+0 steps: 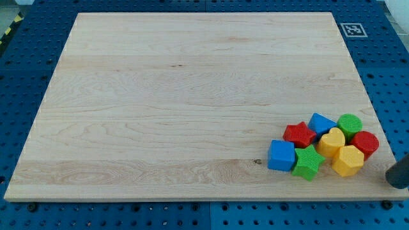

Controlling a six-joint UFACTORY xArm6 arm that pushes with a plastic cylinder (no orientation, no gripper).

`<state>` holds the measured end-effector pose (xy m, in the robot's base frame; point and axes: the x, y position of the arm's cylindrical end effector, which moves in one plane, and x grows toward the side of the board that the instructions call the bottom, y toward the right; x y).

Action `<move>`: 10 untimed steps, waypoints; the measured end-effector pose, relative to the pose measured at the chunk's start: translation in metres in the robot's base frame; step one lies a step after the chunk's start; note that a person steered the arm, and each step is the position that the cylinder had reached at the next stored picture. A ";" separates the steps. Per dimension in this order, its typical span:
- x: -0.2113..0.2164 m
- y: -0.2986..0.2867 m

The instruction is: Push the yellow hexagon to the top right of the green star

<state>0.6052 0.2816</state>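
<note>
Yellow hexagon lies near the counter's bottom right corner, just right of the green star, in a cluster with a blue cube. My tip stands right of the hexagon, apart. A pincer is fitted, but its state cannot be told.

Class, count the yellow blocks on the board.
2. The yellow hexagon lies at the cluster's lower right; another yellow block sits just up-left, touching it. None seem hidden.
</note>
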 end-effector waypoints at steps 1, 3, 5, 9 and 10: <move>-0.001 -0.001; 0.007 -0.024; -0.016 -0.048; -0.012 -0.066; -0.010 -0.070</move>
